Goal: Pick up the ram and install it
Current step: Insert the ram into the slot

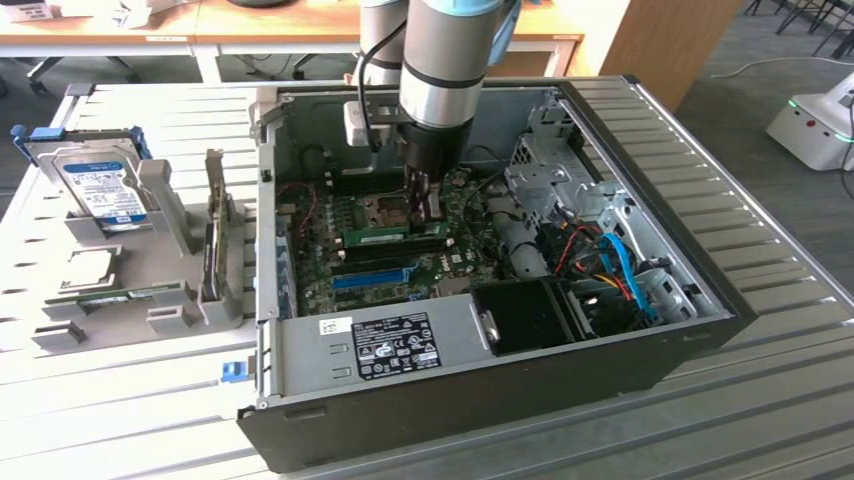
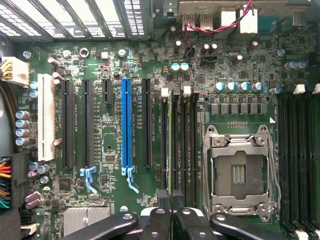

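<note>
My gripper reaches down into the open computer case, over the memory slots of the motherboard. Its black fingers are pressed together on the ram. In the wrist view the ram is a thin green stick seen edge-on, standing along a dark slot beside the CPU socket. In the exterior view the ram runs out from under the gripper towards that view's left. I cannot tell how deep it sits in the slot.
A second green stick lies on the grey fixture at the exterior view's left, near a blue-labelled hard drive. A long blue slot lies beside the memory slots. A black fan shroud and blue cables crowd the case's right part.
</note>
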`<state>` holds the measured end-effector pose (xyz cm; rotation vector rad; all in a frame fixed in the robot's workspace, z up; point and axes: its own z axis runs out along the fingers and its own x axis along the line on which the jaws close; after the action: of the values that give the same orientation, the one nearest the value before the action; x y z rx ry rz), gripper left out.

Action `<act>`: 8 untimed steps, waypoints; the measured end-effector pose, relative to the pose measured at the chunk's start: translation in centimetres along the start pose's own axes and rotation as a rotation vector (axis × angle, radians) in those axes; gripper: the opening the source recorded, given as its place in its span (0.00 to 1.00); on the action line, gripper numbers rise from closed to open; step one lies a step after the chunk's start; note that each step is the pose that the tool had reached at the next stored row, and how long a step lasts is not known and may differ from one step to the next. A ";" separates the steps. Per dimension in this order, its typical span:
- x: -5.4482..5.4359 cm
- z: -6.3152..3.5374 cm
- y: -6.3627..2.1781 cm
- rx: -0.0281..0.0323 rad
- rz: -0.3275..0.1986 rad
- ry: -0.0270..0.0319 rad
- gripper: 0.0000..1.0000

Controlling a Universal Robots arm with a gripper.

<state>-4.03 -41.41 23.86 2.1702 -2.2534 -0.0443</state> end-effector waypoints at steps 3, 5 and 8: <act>0.0 0.16 -0.01 0.0000 0.000 0.0000 0.12; 0.0 0.25 -0.01 0.0000 0.000 0.0001 0.12; 0.1 0.25 -0.01 -0.0001 0.000 0.0002 0.12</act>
<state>-4.03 -41.46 23.61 2.1701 -2.2532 -0.0442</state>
